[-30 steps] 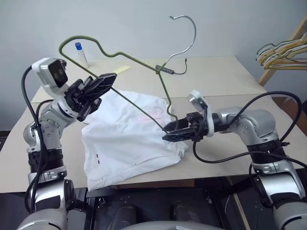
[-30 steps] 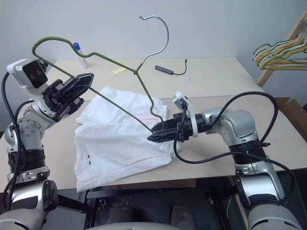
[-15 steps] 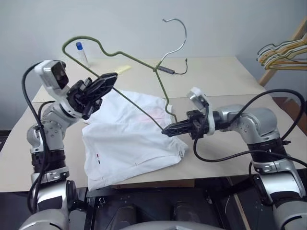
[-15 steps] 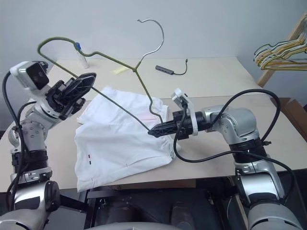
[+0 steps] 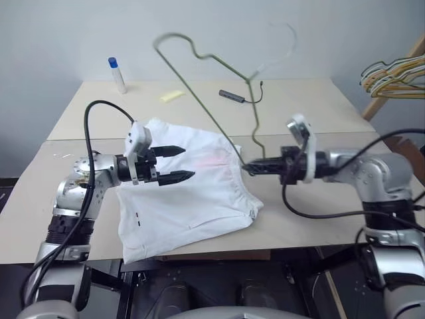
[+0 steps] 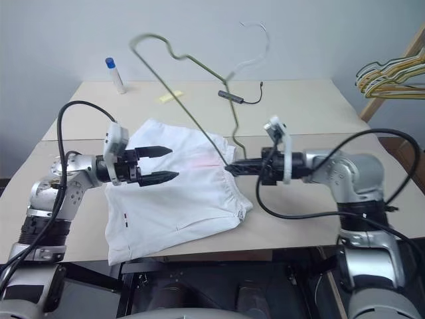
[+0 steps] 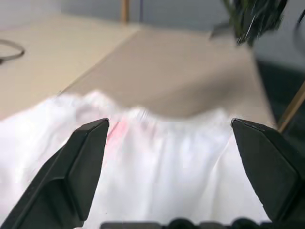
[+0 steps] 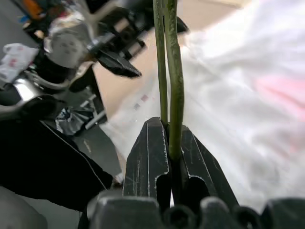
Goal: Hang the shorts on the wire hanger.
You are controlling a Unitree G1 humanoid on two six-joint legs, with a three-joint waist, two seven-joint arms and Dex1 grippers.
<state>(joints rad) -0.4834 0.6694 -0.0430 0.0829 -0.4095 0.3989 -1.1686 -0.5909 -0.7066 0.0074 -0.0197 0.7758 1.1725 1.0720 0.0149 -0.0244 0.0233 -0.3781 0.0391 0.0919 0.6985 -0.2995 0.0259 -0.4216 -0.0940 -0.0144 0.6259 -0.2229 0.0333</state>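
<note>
Lying flat on the table (image 5: 312,106), the shorts (image 5: 192,199) are white, with a faint pink patch near the waistband. The left gripper (image 5: 174,164) hangs just above the shorts, and its 2 black fingers (image 7: 78,171) are spread wide apart with nothing between them. The right gripper (image 5: 251,167) sits by the waistband edge of the shorts, and its fingers (image 8: 152,157) are clenched on the bottom of the wire hanger (image 5: 219,126). The thin green hanger sticks up in the air, hook on top, looking blurry. A small bottle (image 5: 117,74) with a blue cap, a yellow scrap (image 5: 172,96) and a dark cable (image 5: 239,97) lie farther back on the table. A bunch of hangers (image 5: 395,72) hangs off to the right.
</note>
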